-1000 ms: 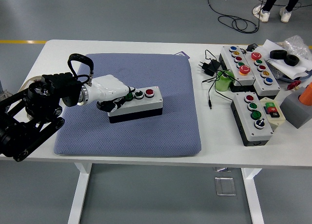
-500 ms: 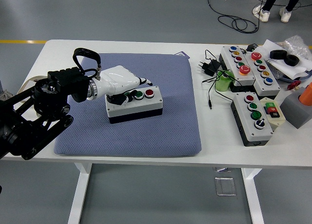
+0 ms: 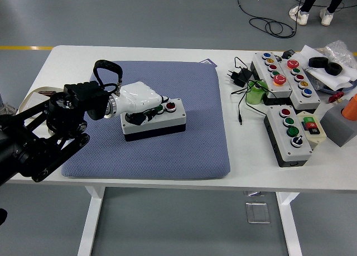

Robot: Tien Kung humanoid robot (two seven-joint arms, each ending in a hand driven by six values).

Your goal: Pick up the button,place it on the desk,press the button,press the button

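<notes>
The left hand [image 3: 142,101] lies over the left end of the button box [image 3: 154,120], which sits on the blue mat [image 3: 189,150]; its fingers [image 3: 155,104] are curled down onto the box top, pressing rather than gripping, beside the green button [image 3: 160,107]. The red button [image 3: 170,106] shows just right of the fingertips; more button boxes [image 3: 290,134] lie well off to the hand's right on the table [image 3: 56,61].

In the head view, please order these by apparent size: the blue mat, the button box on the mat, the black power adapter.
1. Blue mat, clearly largest.
2. Button box, partly covered by the left hand.
3. Black power adapter, smallest; being farther away may shrink it slightly.
</notes>
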